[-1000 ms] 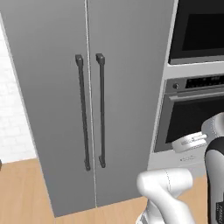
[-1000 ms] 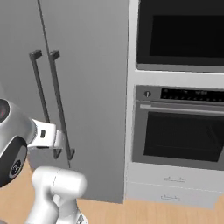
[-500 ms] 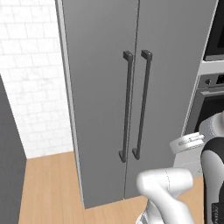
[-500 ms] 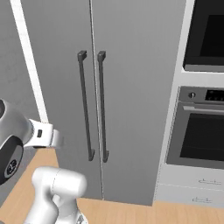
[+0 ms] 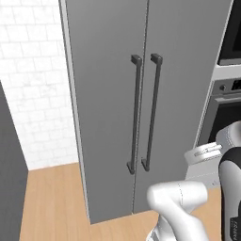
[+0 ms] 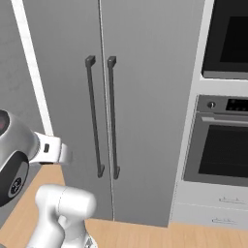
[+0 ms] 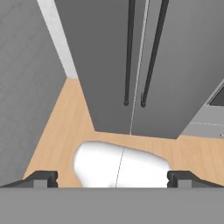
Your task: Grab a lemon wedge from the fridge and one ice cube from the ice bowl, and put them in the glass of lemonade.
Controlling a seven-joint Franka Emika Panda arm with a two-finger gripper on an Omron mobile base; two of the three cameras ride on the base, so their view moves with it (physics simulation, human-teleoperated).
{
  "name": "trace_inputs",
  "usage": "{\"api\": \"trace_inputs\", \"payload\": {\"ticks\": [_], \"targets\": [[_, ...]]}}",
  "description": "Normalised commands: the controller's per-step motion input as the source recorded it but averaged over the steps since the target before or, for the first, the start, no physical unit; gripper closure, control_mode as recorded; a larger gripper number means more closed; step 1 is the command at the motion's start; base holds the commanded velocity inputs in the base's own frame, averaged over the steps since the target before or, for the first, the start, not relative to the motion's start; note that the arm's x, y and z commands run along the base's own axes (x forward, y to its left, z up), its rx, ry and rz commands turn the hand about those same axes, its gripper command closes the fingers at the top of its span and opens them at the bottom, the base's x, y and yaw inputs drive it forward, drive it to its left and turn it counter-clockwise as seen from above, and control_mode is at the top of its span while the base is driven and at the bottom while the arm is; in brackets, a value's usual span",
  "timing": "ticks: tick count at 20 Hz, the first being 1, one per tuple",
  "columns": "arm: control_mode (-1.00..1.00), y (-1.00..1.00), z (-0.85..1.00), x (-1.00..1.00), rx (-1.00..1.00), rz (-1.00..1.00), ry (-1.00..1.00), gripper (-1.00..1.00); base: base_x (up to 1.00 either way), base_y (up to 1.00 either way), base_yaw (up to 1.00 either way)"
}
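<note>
Fridge stands shut ahead, both doors closed, two dark bar handles just beside the centre seam. Bare wood floor lies open before its lower edge and off its left corner, toward a white brick wall. An oven flanks its right edge. The gripper hangs apart from the doors, tips spread wide, holding nothing.

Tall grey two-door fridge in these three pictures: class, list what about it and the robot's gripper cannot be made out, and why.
- Inside of the tall grey two-door fridge: hidden in all three views by its shut doors, so no contents can be seen.
- Fridge top: cut off by the upper edge of both base views.
- Gripper: the hand view's bottom edge cuts off all but its dark fingertips, set wide apart.
</note>
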Motion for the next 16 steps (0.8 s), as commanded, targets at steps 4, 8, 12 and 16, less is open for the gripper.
{"api": "trace_inputs", "payload": {"ticks": [4,8,12,16], "targets": [[1.0,0.0,0.0,0.0,0.0,0.0,0.0,-1.0,-0.37,0.0,0.0],[1.0,0.0,0.0,0.0,0.0,0.0,0.0,-1.0,-0.28,0.0,0.0],[1.0,0.0,0.0,0.0,0.0,0.0,0.0,-1.0,-0.04,0.0,0.0],[-1.0,-0.14,-0.02,0.3,0.0,0.0,-0.03,-1.0,0.16,0.0,0.0]]}}
